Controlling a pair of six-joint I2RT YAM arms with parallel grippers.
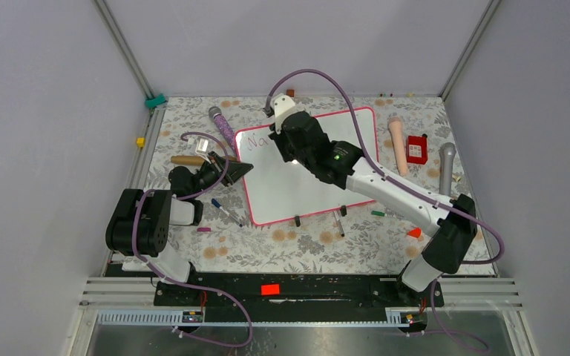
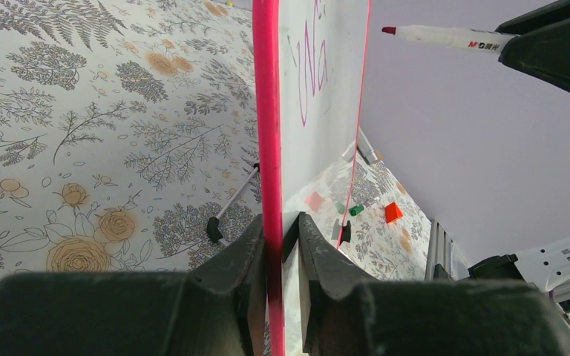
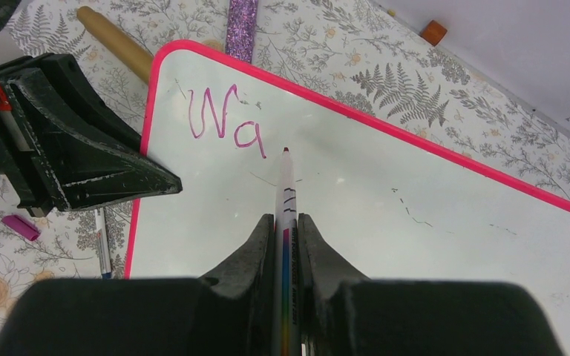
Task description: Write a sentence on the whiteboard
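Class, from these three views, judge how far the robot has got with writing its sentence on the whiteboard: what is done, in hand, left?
Done: only "Wa" stands near the whiteboard corner. In hand: the left gripper clamps the board's pink edge; the right gripper holds the marker, tip just past the "a". Left: the rest of the sentence; most of the board is bare.

We see the whiteboard (image 1: 286,194) as glossy white inside a pink-red frame, and its sentence (image 3: 226,122) in purple-pink strokes. The bench (image 1: 304,243) wears a pale cloth printed with grey ferns and tan-orange flowers. The marker (image 3: 285,194) is white with rainbow bands and a dark red tip. The left hand (image 2: 279,228) and right hand (image 3: 286,222) are black.
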